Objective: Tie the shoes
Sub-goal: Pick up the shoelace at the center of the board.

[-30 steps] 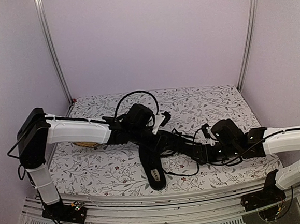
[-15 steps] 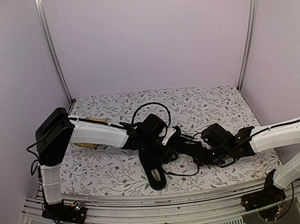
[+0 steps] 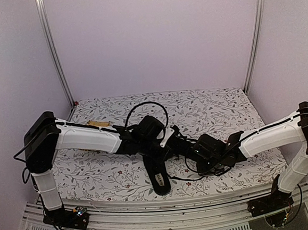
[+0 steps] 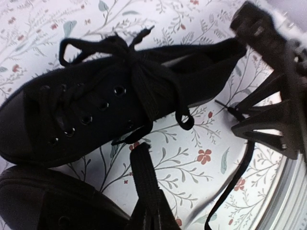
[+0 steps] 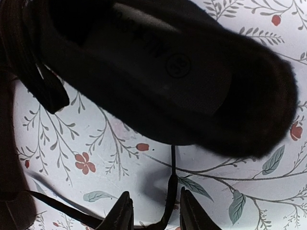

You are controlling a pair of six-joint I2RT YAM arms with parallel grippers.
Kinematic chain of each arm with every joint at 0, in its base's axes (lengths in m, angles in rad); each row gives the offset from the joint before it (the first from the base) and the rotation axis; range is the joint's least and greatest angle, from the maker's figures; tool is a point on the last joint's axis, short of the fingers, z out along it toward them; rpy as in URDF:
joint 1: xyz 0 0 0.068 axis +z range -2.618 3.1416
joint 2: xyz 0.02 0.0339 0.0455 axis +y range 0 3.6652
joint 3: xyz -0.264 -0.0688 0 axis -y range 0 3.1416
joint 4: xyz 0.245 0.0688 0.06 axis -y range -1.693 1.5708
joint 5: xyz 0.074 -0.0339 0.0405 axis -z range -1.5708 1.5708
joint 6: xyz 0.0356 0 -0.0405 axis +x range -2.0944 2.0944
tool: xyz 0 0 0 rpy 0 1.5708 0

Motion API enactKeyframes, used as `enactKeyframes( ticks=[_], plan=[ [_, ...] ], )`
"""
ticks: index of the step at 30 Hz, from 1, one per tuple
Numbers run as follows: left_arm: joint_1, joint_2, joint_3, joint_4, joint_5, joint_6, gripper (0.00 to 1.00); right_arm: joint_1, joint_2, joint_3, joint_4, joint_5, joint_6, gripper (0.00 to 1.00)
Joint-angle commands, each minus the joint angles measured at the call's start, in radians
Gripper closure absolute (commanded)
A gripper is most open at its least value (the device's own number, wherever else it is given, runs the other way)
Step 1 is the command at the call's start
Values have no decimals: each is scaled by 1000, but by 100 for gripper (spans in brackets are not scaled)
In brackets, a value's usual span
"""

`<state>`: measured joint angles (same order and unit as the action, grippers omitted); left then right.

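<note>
Black canvas shoes (image 3: 160,174) side by side mid-bench (image 3: 223,107) | left end effector (image 3: 169,144) just snapped together, clamped on flat lace (image 4: 143,172) | right end effector (image 5: 152,213) moved in, fingers apart but narrowing around thin lace end (image 5: 171,191) | judged: both ends nearly secured, tying can start

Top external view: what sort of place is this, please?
Probably a robot test booth: plain pale walls between aluminium posts, a flower-print cloth as work surface, two arms bolted to a metal rail.
</note>
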<state>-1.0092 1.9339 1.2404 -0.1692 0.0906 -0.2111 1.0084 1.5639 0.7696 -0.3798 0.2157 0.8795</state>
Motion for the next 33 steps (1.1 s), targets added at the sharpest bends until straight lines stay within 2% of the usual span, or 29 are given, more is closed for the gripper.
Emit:
enactKeyframes(
  ticks=[1, 4, 8, 10, 13, 16, 22, 27, 33],
  plan=[
    [-11, -108, -40, 71, -28, -27, 100, 10, 32, 29, -33, 24, 24, 74],
    [-4, -128, -50, 67, -18, -40, 100, 13, 40, 29, -39, 23, 36, 80],
    [12, -155, -82, 91, 22, -68, 100, 12, 44, 22, -61, 47, 49, 94],
    [24, -176, -114, 113, 50, -90, 100, 12, 40, 13, -69, 59, 56, 97],
    [54, -218, -165, 156, 99, -129, 100, 12, 3, -6, -57, 58, 64, 98],
    [84, -265, -218, 199, 149, -173, 100, 13, -103, -18, -17, 53, 43, 98],
    [149, -334, -325, 289, 283, -254, 100, 13, -304, 44, 106, 91, -114, 98],
    [198, -344, -393, 373, 392, -271, 100, 13, -261, 164, 272, 25, -337, 98],
    [249, -310, -439, 482, 512, -260, 99, 9, -82, 363, 353, -42, -450, 98]
  ],
)
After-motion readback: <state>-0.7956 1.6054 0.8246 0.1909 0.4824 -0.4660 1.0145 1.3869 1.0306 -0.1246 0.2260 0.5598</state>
